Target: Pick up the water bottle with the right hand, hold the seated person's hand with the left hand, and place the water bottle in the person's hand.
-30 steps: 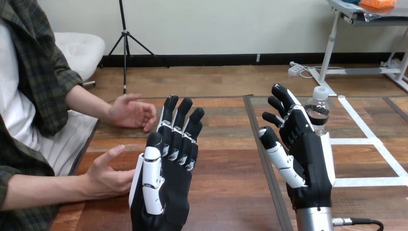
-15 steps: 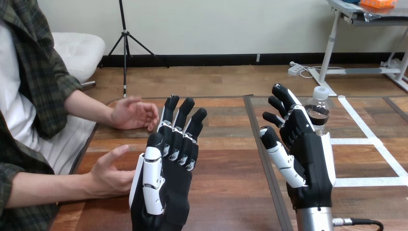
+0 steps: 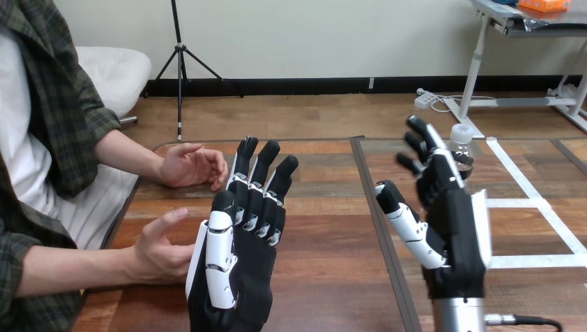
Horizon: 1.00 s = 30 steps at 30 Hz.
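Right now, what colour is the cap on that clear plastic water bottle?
White, seen in the head view: the cap tops the clear plastic water bottle.

**One head camera, looking forward and down**

The view comes from the robot's head and faces forward and down across the brown, plank-patterned wooden table (image 3: 325, 242). The camera sits close. The black-and-white jointed left hand (image 3: 242, 270) and right hand (image 3: 453, 228) rise large from the bottom edge, either side of centre. The person's nearer hand (image 3: 158, 247) and the person's farther hand (image 3: 190, 166) come in from the left side. The table's far edge lies just above mid-height.
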### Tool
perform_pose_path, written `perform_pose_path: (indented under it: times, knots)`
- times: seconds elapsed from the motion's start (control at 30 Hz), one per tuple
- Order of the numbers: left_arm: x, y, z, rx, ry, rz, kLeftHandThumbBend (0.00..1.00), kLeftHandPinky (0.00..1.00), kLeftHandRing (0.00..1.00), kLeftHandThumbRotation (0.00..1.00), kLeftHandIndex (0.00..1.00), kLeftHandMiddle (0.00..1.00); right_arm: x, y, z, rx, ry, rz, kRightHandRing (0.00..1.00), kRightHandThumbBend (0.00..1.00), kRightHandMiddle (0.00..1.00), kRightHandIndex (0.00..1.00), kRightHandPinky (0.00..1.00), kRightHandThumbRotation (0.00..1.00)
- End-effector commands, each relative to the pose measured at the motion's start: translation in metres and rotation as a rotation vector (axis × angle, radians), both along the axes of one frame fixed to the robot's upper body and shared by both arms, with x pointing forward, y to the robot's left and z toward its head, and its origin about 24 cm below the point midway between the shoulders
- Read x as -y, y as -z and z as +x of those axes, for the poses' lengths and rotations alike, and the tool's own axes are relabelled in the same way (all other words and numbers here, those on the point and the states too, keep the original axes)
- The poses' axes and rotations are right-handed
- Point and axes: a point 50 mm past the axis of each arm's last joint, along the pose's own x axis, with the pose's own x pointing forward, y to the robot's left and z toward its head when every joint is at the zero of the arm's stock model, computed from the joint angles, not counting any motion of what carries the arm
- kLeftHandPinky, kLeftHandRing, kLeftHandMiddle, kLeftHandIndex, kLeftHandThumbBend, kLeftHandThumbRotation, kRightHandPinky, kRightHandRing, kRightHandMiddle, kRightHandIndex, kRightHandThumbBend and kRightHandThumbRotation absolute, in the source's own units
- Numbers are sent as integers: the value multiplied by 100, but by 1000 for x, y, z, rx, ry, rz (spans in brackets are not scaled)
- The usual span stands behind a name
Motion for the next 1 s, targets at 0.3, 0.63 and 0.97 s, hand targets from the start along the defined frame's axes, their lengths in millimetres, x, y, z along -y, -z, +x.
perform_pose_path:
  times: [0.3,0.63,0.97]
  knots:
    - [9,-11,1,32,-30,-64,38,100,92,100,100,97,17,-32,22,189,53,-114,98,70,99,92,94,33]
    - [10,-10,1,18,-6,-99,39,100,92,100,100,97,27,-36,27,226,99,-142,95,71,97,91,89,29]
    - [9,-9,2,1,33,-147,41,98,93,100,100,98,36,-41,32,236,182,-192,92,76,95,90,85,35]
